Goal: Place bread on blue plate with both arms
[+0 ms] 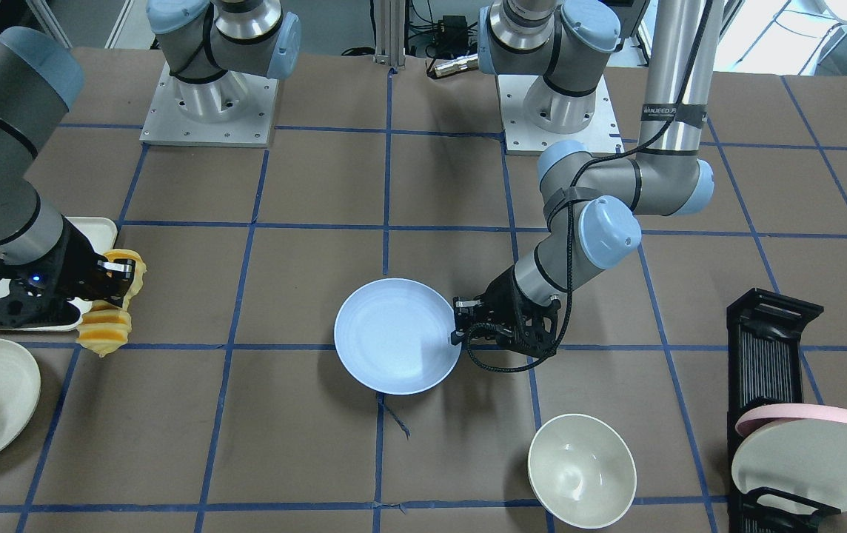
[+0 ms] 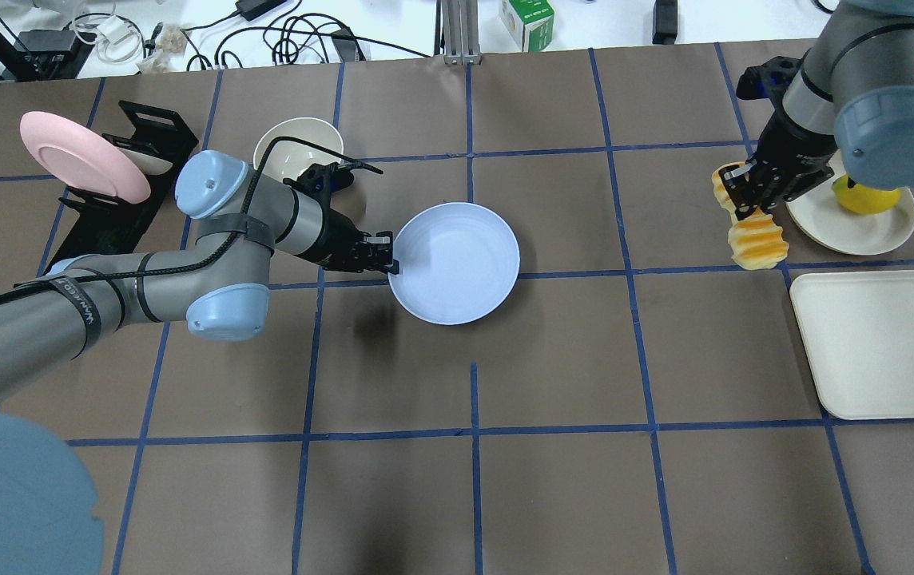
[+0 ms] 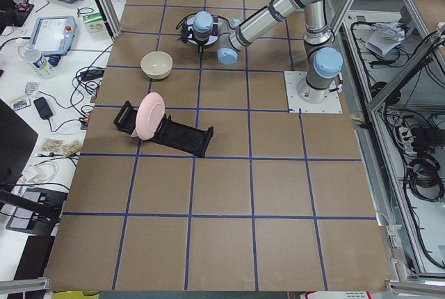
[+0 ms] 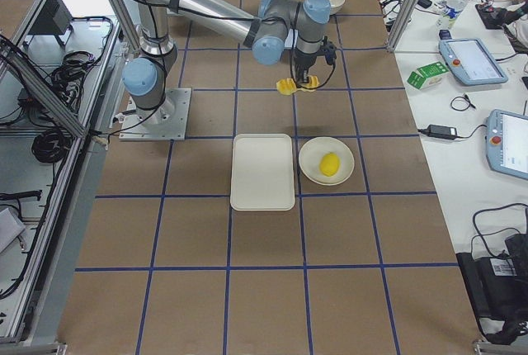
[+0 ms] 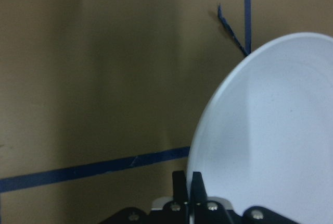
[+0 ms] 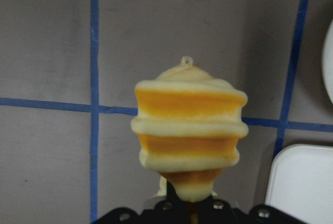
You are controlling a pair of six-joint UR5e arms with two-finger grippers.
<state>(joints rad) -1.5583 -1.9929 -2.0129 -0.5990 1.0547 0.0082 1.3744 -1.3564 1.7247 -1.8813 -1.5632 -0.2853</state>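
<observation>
While the left gripper (image 2: 391,263) pinches the rim of the blue plate (image 2: 457,267), seemingly to set it down mid-table, the right gripper (image 2: 746,201) clamps the bread (image 2: 757,239) aloft, well apart, near the cream tray (image 2: 880,343), ready to carry across

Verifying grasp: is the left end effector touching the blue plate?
Touching. Left wrist view shows the left end effector pinching the rim of the blue plate.

Left tool (image 2: 390,263) low, fingers pinched, right tool (image 2: 747,205) pointing down, clamped
</observation>
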